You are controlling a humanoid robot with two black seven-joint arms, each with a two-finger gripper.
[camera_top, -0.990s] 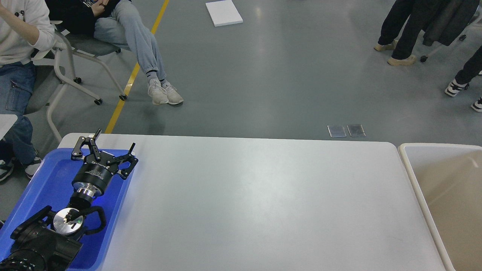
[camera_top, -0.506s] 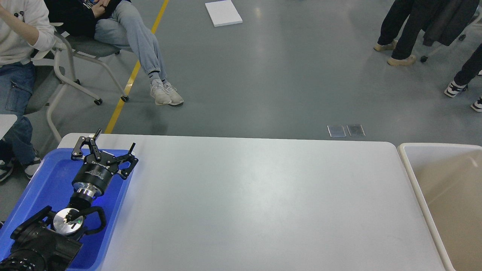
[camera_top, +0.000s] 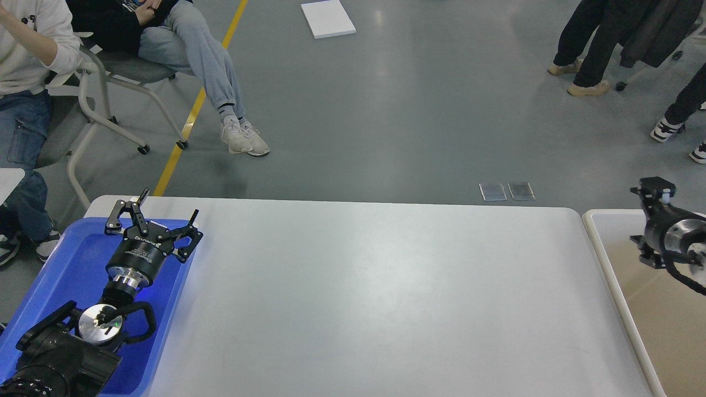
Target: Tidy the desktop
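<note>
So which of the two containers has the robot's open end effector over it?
The blue tray at the table's left. The open left end effector hangs over it; the other is the beige bin.

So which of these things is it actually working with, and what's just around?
Job:
desktop
blue tray
beige bin
left gripper, open
right gripper

Just around:
white board on floor
seated people
wheeled chair

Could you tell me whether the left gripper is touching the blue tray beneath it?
Cannot tell. The head view shows the open left gripper over the far end of the blue tray, but from above neither contact nor a gap is plain.
</note>
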